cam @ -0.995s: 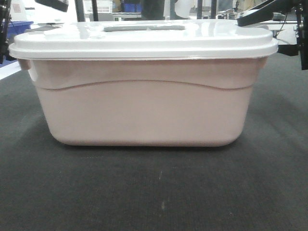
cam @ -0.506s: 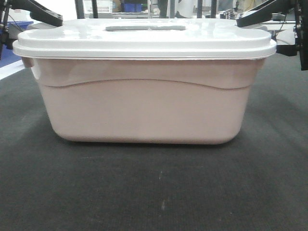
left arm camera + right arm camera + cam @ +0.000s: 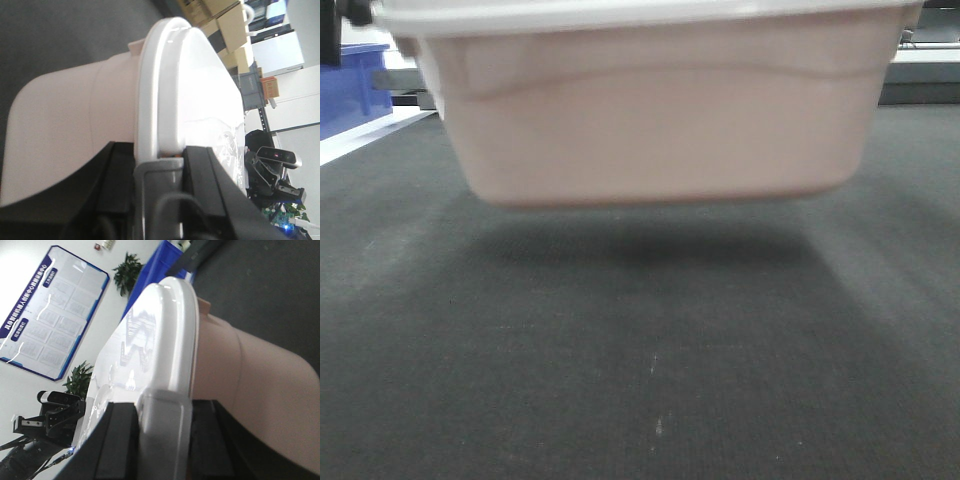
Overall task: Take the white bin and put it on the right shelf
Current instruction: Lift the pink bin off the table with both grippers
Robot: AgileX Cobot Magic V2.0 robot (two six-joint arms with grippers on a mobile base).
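- Dark grey short-pile carpet (image 3: 650, 380) across the whole lower front view, flat, dotted with a few pale specks.
- Above it, white bin (image 3: 660, 130): a large rounded-rectangular tub of pale pinkish-white plastic under a white lid, with a curved ridge line across the near side.
- Hangs off the carpet without touching it, with an open gap below the rounded bottom edge and a soft dark shadow (image 3: 650, 245) directly beneath.
- Reaches past the top of the front view, lid rim cut by the upper border, both end corners just inside the left and right borders.
- Well behind the tub on the left, deep-blue plastic crate (image 3: 355, 85) beside a white floor strip (image 3: 360, 135); bare carpet runs out on both sides of the tub.
- Left gripper (image 3: 160, 157), black-fingered, pinches the rolled lid rim at one short end, one finger on the lid-top side, the other on the pinkish wall side below the lip.
- Right gripper (image 3: 165, 407), also black, clamps the lid rim at the opposite short end in the same way, fingers tight on either side of the rim.
- Past the lid in the left wrist view, stacked brown cardboard boxes (image 3: 225, 25), well apart from the tub.
- Past the lid in the right wrist view, blue-framed wall poster (image 3: 47, 310) and leafy green potted plants (image 3: 127, 270) along a white wall.
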